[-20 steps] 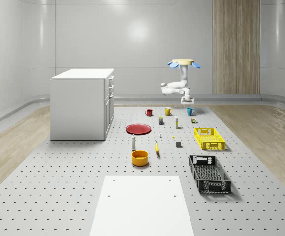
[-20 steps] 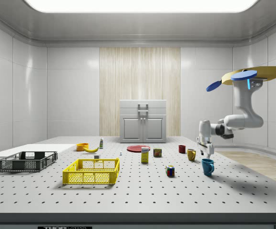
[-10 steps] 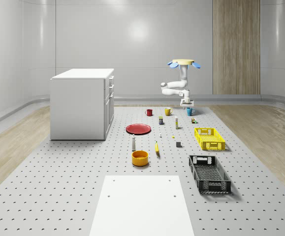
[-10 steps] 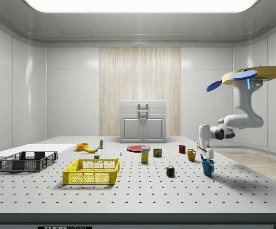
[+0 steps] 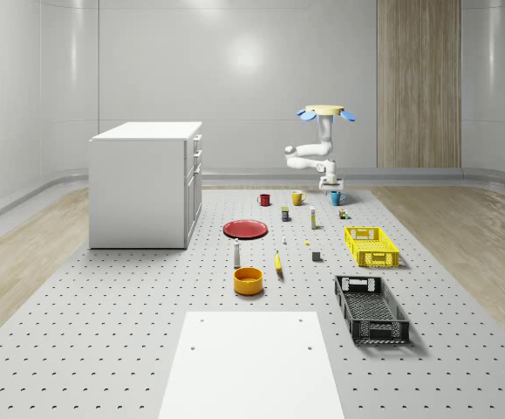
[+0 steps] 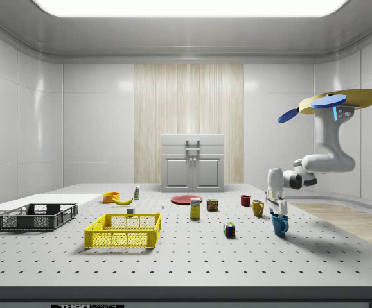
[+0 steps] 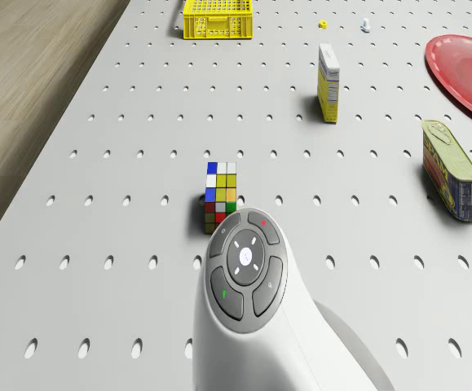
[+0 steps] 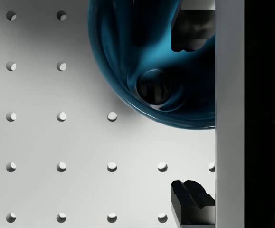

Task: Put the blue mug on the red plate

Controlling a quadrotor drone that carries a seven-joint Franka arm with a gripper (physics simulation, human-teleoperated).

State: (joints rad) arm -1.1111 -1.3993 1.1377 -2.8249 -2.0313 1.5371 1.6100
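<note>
The mug (image 6: 279, 224) is blue, glossy, and stands upright on the perforated table with its opening up. In the side view its handle points toward that view's right. In the wrist view the mug (image 8: 151, 61) shows a deep teal inside with a dark round bottom. The plate (image 5: 246, 229) is red, round, and lies flat on the table, well apart from the mug, at about 8 o'clock from it in the whole-scene view.
</note>
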